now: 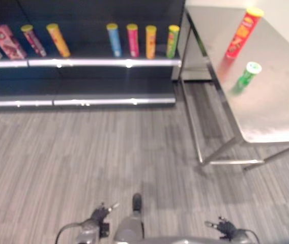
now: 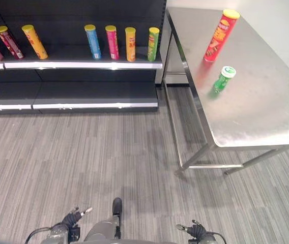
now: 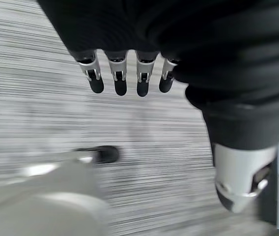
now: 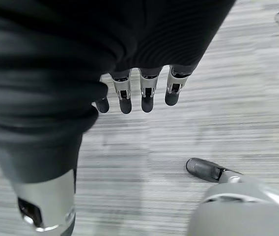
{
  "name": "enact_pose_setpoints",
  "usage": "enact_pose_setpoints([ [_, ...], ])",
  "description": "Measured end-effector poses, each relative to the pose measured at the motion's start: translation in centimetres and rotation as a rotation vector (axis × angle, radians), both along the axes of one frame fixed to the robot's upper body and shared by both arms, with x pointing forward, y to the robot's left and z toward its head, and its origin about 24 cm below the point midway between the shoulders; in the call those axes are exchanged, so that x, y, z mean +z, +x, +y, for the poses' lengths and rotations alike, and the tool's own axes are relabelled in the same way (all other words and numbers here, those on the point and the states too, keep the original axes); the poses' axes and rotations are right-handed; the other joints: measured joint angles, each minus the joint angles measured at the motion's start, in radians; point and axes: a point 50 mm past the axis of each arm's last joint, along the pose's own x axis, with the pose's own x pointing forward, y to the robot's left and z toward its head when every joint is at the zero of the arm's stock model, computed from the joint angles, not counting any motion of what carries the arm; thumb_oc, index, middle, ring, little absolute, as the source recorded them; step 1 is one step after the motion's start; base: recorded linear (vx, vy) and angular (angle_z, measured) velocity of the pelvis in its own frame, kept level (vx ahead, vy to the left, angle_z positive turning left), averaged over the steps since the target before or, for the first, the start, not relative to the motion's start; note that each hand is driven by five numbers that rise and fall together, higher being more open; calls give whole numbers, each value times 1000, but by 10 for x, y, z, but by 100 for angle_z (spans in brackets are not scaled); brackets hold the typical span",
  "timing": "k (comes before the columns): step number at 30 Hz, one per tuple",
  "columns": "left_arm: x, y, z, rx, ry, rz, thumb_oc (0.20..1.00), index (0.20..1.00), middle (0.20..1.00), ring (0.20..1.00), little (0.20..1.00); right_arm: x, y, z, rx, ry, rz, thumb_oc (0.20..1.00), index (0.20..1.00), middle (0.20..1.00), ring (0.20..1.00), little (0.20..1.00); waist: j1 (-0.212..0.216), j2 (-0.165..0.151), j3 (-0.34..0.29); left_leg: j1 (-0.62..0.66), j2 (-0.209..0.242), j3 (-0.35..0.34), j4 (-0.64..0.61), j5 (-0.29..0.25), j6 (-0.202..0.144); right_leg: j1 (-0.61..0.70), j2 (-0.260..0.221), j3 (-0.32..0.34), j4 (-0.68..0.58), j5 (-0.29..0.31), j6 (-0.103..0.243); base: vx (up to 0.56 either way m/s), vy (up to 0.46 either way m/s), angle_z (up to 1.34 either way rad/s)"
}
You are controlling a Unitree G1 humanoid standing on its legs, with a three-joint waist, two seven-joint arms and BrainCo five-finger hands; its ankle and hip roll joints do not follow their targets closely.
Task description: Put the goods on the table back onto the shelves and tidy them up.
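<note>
**Fingers slack, both hands empty — goods not yet picked up**

Fingers: left hand (image 3: 125, 78) and right hand (image 4: 144, 93) hang straight and relaxed over the striped floor (image 2: 109, 152), holding nothing.
Goods on steel table (image 2: 256, 122): tall red can (image 2: 221, 35), upright; short green can (image 2: 223, 80), upright, just beside it.
Shelf (image 2: 83, 64): row of upright cans; open space apparently between the orange can (image 2: 34, 41) and the blue can (image 2: 92, 41).
Handling note: approach the table squarely, take the nearer green can first, grip mid-body and keep it vertical so the red can stays standing.
</note>
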Motion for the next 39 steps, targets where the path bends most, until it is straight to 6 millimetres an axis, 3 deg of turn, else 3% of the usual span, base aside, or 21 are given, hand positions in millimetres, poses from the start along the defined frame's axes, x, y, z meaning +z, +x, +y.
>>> enact_pose_setpoints([
  [1, -4, -14, -1, 78, -24, 18, 1000, 1000, 1000, 1000, 1000, -1, -3, -3, -77, -10, -5, 1000, 1000, 1000, 1000, 1000, -2, -5, -7, 57, -9, 58, 2, -60, 15, -145, -60, -10, 351, -26, -38, 213, 505, -13],
  [2, -9, -20, -9, 2, -27, 76, 1000, 1000, 1000, 1000, 1000, -5, -28, -8, 38, -38, 98, 1000, 1000, 1000, 1000, 1000, -60, 18, -46, 38, -81, 52, 12, -109, -2, -293, -116, 50, 641, 72, -93, 182, 331, 9],
  [3, -9, -19, -8, -27, -14, 77, 1000, 1000, 1000, 1000, 1000, -6, -31, -8, 17, -34, 111, 1000, 1000, 1000, 1000, 1000, -65, 7, -53, 39, -115, 35, 37, -109, 7, -356, -157, 77, 727, 148, -141, 295, 303, 54],
  [4, -7, -13, -7, -26, -11, 59, 1000, 1000, 1000, 1000, 1000, -7, -34, -9, 33, -41, 137, 1000, 1000, 1000, 1000, 1000, -72, 8, -59, -13, -123, 29, 160, -155, 15, -384, -173, 99, 752, 174, -128, 326, 215, -13],
  [5, -4, -6, -6, -20, -10, 39, 1000, 1000, 1000, 1000, 1000, -6, -31, -14, 46, -54, 134, 1000, 1000, 1000, 1000, 1000, -55, 41, -51, -60, -107, 27, 255, -192, 81, -425, -173, 104, 809, 116, -91, 320, 125, -34],
  [7, -4, -12, 4, 21, 6, 54, 1000, 1000, 1000, 1000, 1000, -6, -25, -9, 40, -41, 126, 1000, 1000, 1000, 1000, 1000, -60, 37, -56, -12, -131, 26, 146, -168, 58, -441, -149, 51, 649, -34, -92, 297, -6, -55],
  [8, -5, -16, 5, 25, 11, 65, 1000, 1000, 1000, 1000, 1000, -5, -17, -9, 37, -42, 110, 1000, 1000, 1000, 1000, 1000, -54, 45, -49, 23, -128, 23, 62, -119, 17, -451, -74, -32, 418, -78, -82, 288, -26, -61],
  [10, -6, -17, 6, 40, 10, 83, 1000, 1000, 1000, 1000, 1000, -5, -14, -6, 38, -35, 102, 1000, 1000, 1000, 1000, 1000, -79, 44, -44, 36, -102, 49, 32, -160, -86, -433, 36, -100, 80, -37, -95, 311, 21, -13],
  [11, -3, -12, 14, 60, 22, 69, 1000, 1000, 1000, 1000, 1000, -8, -16, 3, 37, -13, 104, 1000, 1000, 1000, 1000, 1000, -106, -13, -30, 22, -117, 83, 124, -204, -21, -427, 19, -86, -19, 7, -51, 380, 33, 53],
  [12, -1, -7, 16, 70, 24, 52, 1000, 1000, 1000, 1000, 1000, -8, -19, 4, 36, -9, 107, 1000, 1000, 1000, 1000, 1000, -114, -31, -9, 33, -97, 48, 187, -211, 31, -437, 4, -85, -11, 36, -14, 345, 10, 29],
  [13, -2, -14, 18, 67, 32, 68, 1000, 1000, 1000, 1000, 1000, -14, -33, 9, 21, 7, 176, 1000, 1000, 1000, 1000, 1000, -97, -89, -15, 93, -133, 67, 133, -228, 15, -448, -25, -154, -36, 83, -16, 196, -4, 7],
  [15, -2, -13, 13, 37, 22, 58, 1000, 1000, 1000, 1000, 1000, -15, -42, 8, 13, 3, 199, 1000, 1000, 1000, 1000, 1000, -98, -90, -14, 140, -146, 67, 67, -211, 39, -450, -14, -249, -61, 106, -27, 240, -8, -5],
  [19, -8, -27, 0, 21, -9, 80, 1000, 1000, 1000, 1000, 1000, -12, -52, -9, 1, -36, 221, 1000, 1000, 1000, 1000, 1000, -102, -6, -49, 270, -148, 19, -69, -183, 43, -398, 43, -283, -41, 127, -98, 303, -25, 21],
  [23, -4, -17, 3, 14, 1, 51, 1000, 1000, 1000, 1000, 1000, -8, -30, -12, 14, -48, 167, 1000, 1000, 1000, 1000, 1000, -109, 45, -63, 302, -127, -9, -70, -199, 17, -407, 63, -296, -2, 129, -141, 221, -35, 29],
  [25, -6, -22, 2, 16, -3, 63, 1000, 1000, 1000, 1000, 1000, -4, -18, -18, 17, -64, 137, 1000, 1000, 1000, 1000, 1000, -109, 66, -68, 330, -110, 0, -51, -222, -20, -372, 85, -317, -18, 128, -228, 173, -44, -3],
  [26, -7, -25, 2, 18, -4, 72, 1000, 1000, 1000, 1000, 1000, -3, -14, -18, 22, -65, 121, 1000, 1000, 1000, 1000, 1000, -106, 64, -68, 328, -108, 2, -19, -224, -25, -351, 93, -312, -37, 140, -259, 193, -81, -17],
  [29, -11, -36, -2, 33, -19, 102, 1000, 1000, 1000, 1000, 1000, -2, -14, -19, 23, -67, 105, 1000, 1000, 1000, 1000, 1000, -100, 41, -71, 270, -95, 36, 247, -246, -108, -227, 116, -287, -162, 124, -237, 135, -100, -21],
  [30, -12, -39, -3, 35, -23, 110, 1000, 1000, 1000, 1000, 1000, -3, -17, -19, 22, -66, 112, 1000, 1000, 1000, 1000, 1000, -97, 36, -77, 232, -78, 65, 356, -252, -118, -201, 125, -278, -189, 123, -239, 95, -99, -44],
  [31, -13, -44, -6, 41, -34, 115, 1000, 1000, 1000, 1000, 1000, -3, -22, -21, 18, -71, 121, 1000, 1000, 1000, 1000, 1000, -89, 44, -91, 127, -31, 74, 604, -230, -185, -180, 149, -245, -206, 109, -271, 60, -90, -65],
  [33, -14, -44, -7, 39, -37, 119, 1000, 1000, 1000, 1000, 1000, -3, -23, -23, 15, -76, 135, 1000, 1000, 1000, 1000, 1000, -82, 50, -86, 22, 24, 65, 804, -209, -205, -155, 169, -220, -205, 119, -284, 44, -14, -56],
  [39, -6, -25, 8, 29, 5, 78, 1000, 1000, 1000, 1000, 1000, -5, -28, -23, 10, -79, 165, 1000, 1000, 1000, 1000, 1000, -92, -45, -31, -109, 103, -1, 638, -211, -180, -102, 128, -136, -206, 67, -294, 106, 92, -41],
])
